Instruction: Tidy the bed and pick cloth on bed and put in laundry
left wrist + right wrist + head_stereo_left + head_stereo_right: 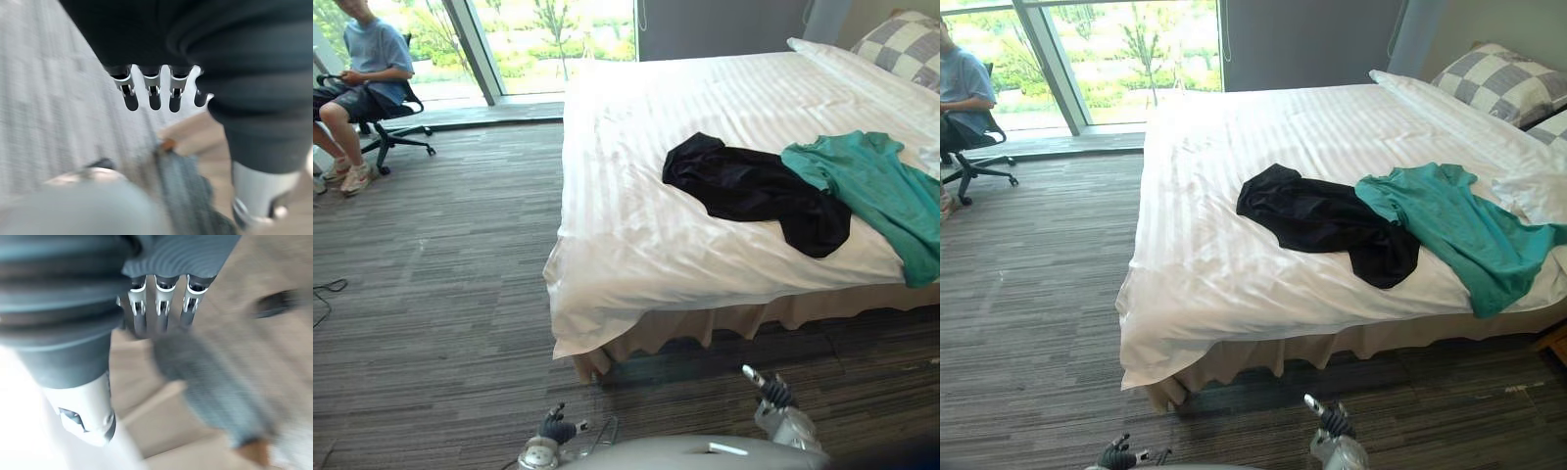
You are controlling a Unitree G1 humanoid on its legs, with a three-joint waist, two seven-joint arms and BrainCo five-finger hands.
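Observation:
A black cloth (754,186) lies crumpled in the middle of the white striped bed (626,225). A teal garment (881,186) is spread beside it on the right, and the two overlap where they meet. Both hands hang low in front of the bed's near side, well short of the cloths. My left hand (553,431) shows at the bottom left, its fingers (154,95) straight and holding nothing. At the bottom right, my right hand (773,401) has its fingers (161,308) straight too and is empty.
A checked pillow (906,44) and a white pillow (1538,196) lie at the bed's right end. A person (362,69) sits in an office chair (396,122) by the window at far left. Striped carpet (431,294) stretches left of the bed.

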